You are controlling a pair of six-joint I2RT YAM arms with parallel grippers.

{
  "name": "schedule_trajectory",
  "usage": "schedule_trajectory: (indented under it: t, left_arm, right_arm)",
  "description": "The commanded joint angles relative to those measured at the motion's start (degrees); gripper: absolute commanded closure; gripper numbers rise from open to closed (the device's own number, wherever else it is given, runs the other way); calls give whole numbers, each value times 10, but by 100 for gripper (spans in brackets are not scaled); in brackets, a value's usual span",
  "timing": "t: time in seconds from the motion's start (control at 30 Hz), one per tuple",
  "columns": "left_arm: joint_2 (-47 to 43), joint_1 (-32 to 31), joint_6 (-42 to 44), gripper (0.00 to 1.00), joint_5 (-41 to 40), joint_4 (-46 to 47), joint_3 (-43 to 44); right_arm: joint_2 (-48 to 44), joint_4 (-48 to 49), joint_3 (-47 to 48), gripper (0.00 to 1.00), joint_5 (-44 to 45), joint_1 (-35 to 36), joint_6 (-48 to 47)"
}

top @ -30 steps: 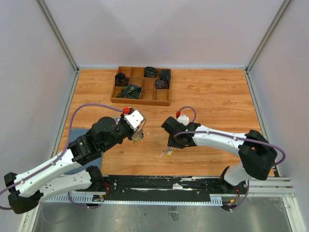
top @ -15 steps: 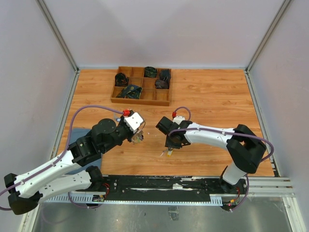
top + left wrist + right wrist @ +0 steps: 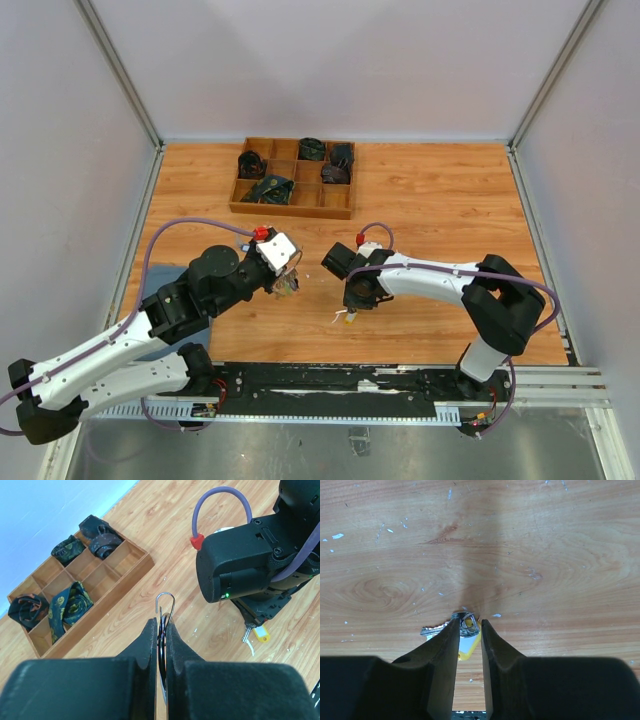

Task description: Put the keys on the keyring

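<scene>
My left gripper (image 3: 288,284) is shut on the keyring (image 3: 165,594), a thin silver wire ring held edge-on between the pads, with its top loop sticking out past the fingertips above the table. My right gripper (image 3: 468,622) points down at a silver key with a yellow head (image 3: 468,648) that lies flat on the wood. Its jaws stand narrowly apart on either side of the key's head, and the blade (image 3: 432,629) sticks out to the left. The same key shows in the top view (image 3: 347,317) and in the left wrist view (image 3: 259,634). Other keys hang from the keyring.
A wooden compartment tray (image 3: 292,210) with dark rolled cloths stands at the back, also in the left wrist view (image 3: 107,597). A dark blue flat thing (image 3: 160,277) lies partly under the left arm. The black rail (image 3: 330,385) runs along the near edge.
My right wrist has shifted a little left and settled over the key. The key has stayed in place on the table. My left gripper has barely moved, still holding the ring.
</scene>
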Motion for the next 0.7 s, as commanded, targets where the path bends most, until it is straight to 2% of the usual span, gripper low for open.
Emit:
schedule_trajectory:
  t: [0.0,0.23,0.4,0.6,0.67]
  left_arm:
    - [-7,5,7,99,3,36,-3]
    - [-6,4,9,99,3,36,-2]
    - [-5,5,9,99,3,37,-1]
    - [-4,5,10,99,4,38,-1]
    - [-4,5,10,100,4,38,0]
  right_arm:
    - [3,-62,9,76,49,10,17]
    - [12,-51,8,77,42,10,9]
    - [12,-49,6,82,44,10,5]
    - [-7,-47,-2,98,53,10,2]
    - [-17,-46,-4,99,56,10,-2]
